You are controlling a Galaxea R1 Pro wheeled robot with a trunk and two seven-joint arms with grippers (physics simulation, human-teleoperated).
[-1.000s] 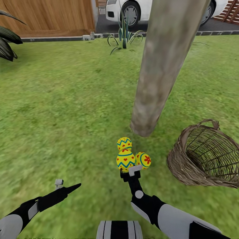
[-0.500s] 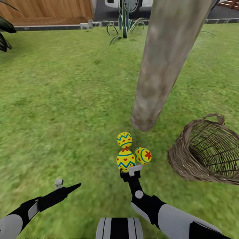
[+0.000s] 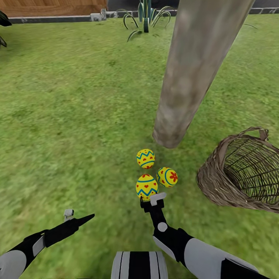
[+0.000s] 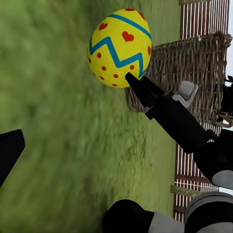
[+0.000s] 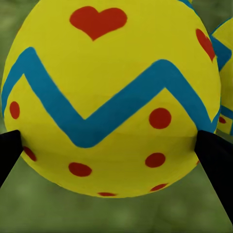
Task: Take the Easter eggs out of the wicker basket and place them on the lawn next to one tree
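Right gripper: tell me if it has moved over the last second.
Yes. Against the tree, the right gripper and the egg in its fingers have drawn back toward the robot, widening the gap.

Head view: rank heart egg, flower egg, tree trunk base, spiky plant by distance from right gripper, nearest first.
1. Heart egg: between the fingers of the right gripper.
2. Flower egg: just beyond, on the basket side.
3. Tree trunk base: farther ahead, behind the eggs.
4. Spiky plant: farthest, at the lawn's far edge.
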